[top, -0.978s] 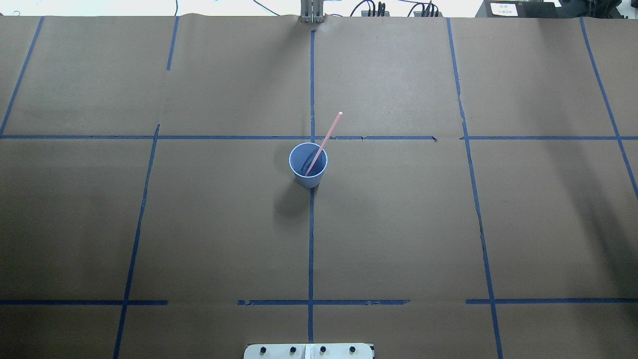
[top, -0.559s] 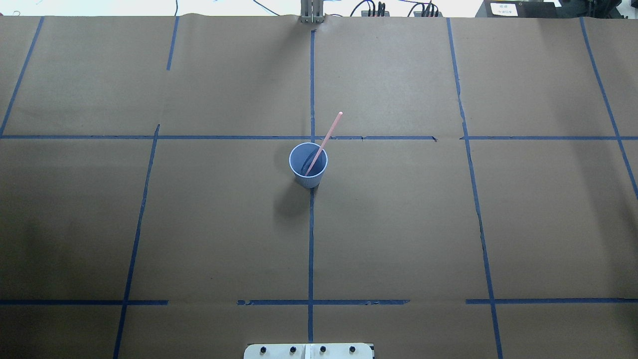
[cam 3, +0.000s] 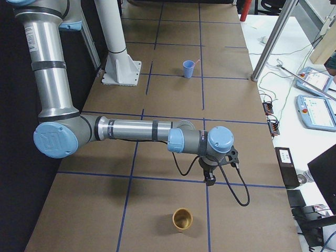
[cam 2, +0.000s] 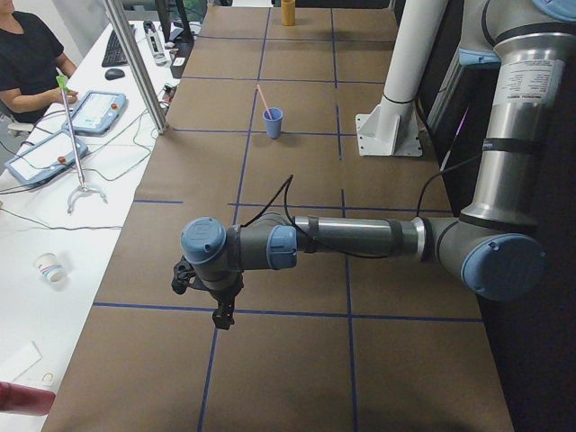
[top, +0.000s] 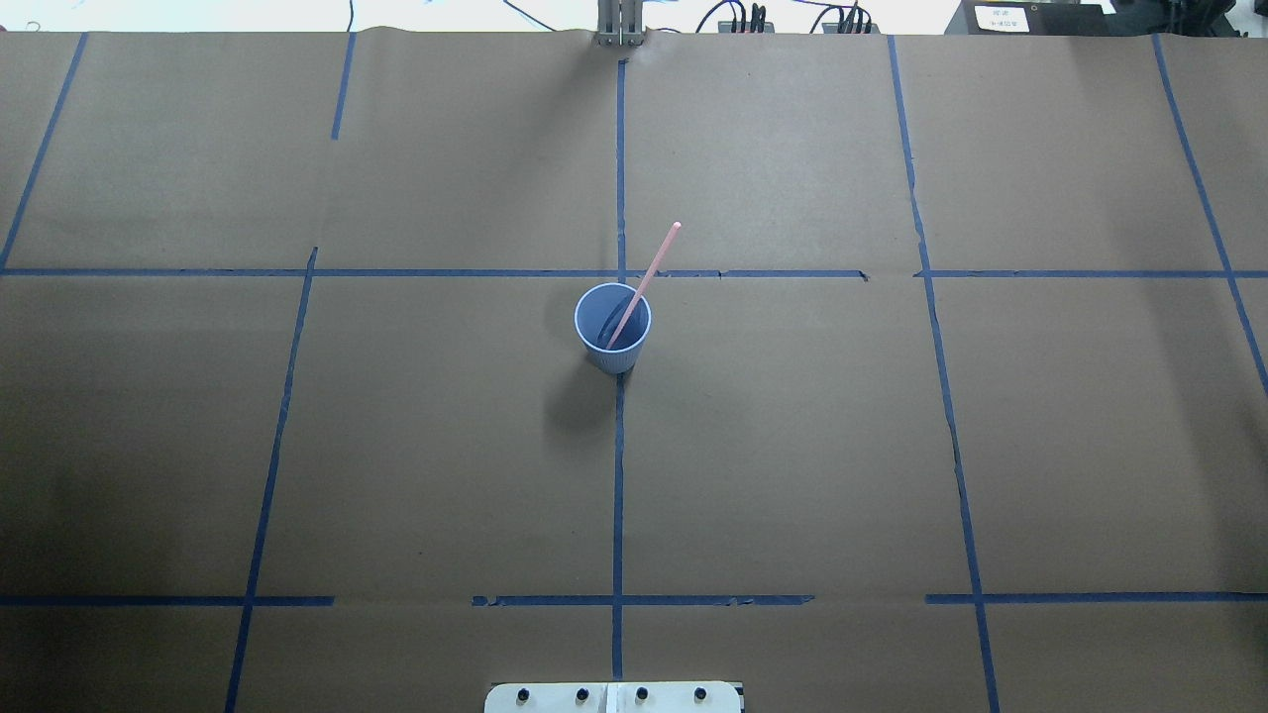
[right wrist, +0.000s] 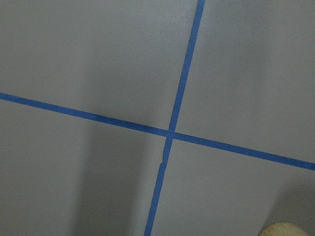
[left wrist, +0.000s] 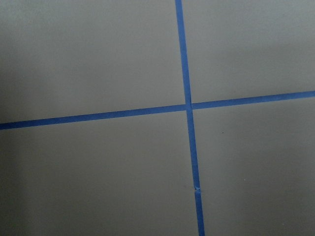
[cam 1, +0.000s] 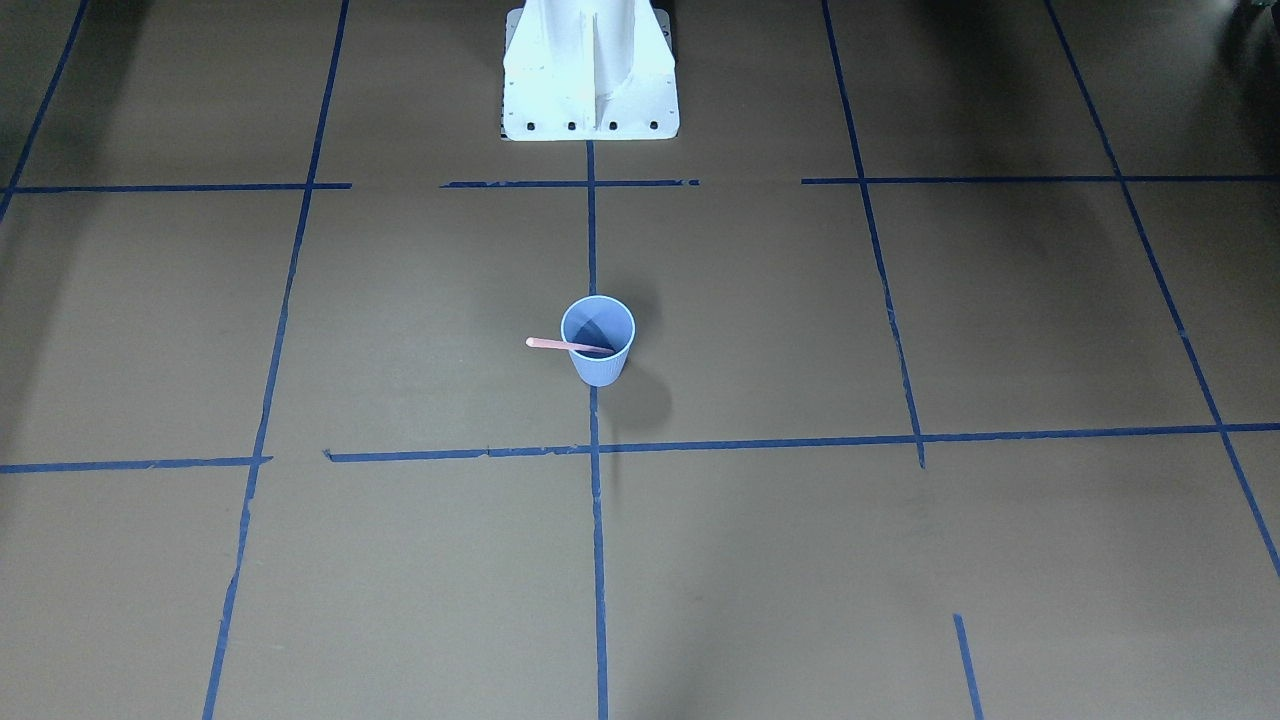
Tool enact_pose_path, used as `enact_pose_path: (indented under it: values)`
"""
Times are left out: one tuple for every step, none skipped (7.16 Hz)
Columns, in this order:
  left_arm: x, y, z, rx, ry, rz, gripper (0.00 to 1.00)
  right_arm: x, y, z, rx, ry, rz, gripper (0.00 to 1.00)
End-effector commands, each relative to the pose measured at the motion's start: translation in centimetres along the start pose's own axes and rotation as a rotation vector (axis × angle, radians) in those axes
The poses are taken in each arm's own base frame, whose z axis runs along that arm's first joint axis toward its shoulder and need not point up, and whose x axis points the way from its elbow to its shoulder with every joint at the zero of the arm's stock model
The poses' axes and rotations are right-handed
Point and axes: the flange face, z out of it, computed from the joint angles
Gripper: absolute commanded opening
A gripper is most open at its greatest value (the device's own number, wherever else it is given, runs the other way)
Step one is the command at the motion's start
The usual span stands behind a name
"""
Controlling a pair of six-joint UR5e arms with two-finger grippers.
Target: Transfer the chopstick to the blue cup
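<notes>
Overhead exterior | ribbed tapered blue cup (top: 616, 358) holds slanted thin pink chopstick (top: 654, 259) | both jaws: cannot tell

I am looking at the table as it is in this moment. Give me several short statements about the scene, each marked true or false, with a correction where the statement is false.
1. The thin pale pink chopstick stands in the small light-blue ribbed cup, leaning against its rim. True.
2. The light-blue cup lies on its side. False: it stands upright.
3. The left gripper holds the chopstick. False: this gripper hangs far from the cup, and nothing touches the chopstick.
4. A second cup, tan in colour, stands near the right gripper. True.
</notes>
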Motion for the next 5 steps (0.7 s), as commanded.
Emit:
enact_pose_path:
  values:
    - [0.1,-0.8,-0.3,0.011,-0.002,-0.007,1.0,-0.7,-0.5,1.0,-0.025,0.029,-0.02,1.0]
    - [-0.3,-0.4,0.2,0.001,0.001,-0.08,1.0,-1.2,-0.6,0.9,-0.019,0.012,-0.022,1.0]
    - [-0.2,-0.2,0.3,0.004,0.002,-0.087,1.0,-1.7,-0.8,1.0,-0.02,0.013,-0.032,1.0]
    - [-0.3,-0.6,0.5,-0.005,-0.005,-0.094,1.0,-1.9,-1.0,0.8,-0.014,0.014,-0.039,1.0]
    - [0.1,-0.8,0.0,0.004,-0.004,-0.085,1.0,-2.7,-1.0,0.1,-0.001,0.017,-0.05,1.0]
